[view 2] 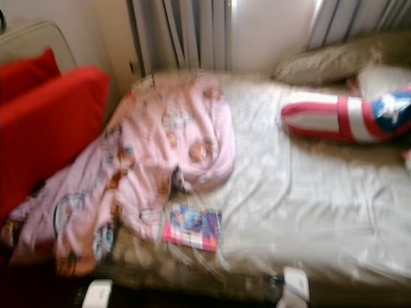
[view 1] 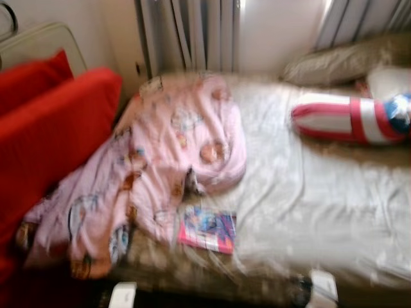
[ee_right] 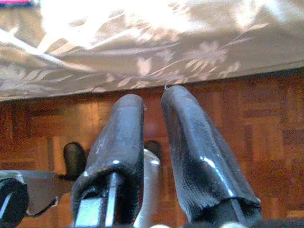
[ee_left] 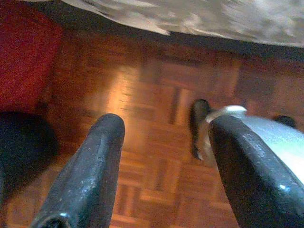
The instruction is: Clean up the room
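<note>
A crumpled pink blanket (view 1: 160, 167) with cartoon prints lies across the left half of the bed (view 1: 308, 199) and hangs over its near edge. A small colourful book (view 1: 207, 230) rests on the sheet just beside the blanket's lower fold. A red, white and blue striped cushion (view 1: 350, 117) lies at the bed's far right. Both arms hang low in front of the bed. My left gripper (ee_left: 166, 128) is open above the parquet floor (ee_left: 142, 156), holding nothing. My right gripper (ee_right: 153, 97) is slightly open and empty, pointing at the bed's patterned valance (ee_right: 142, 61).
Red cushions (view 1: 51, 128) are stacked against the bed's left side. A beige pillow (view 1: 347, 61) leans at the back right under the curtains (view 1: 192, 32). The views are blurred. A dark shape (ee_left: 19, 142) sits on the floor by my left gripper.
</note>
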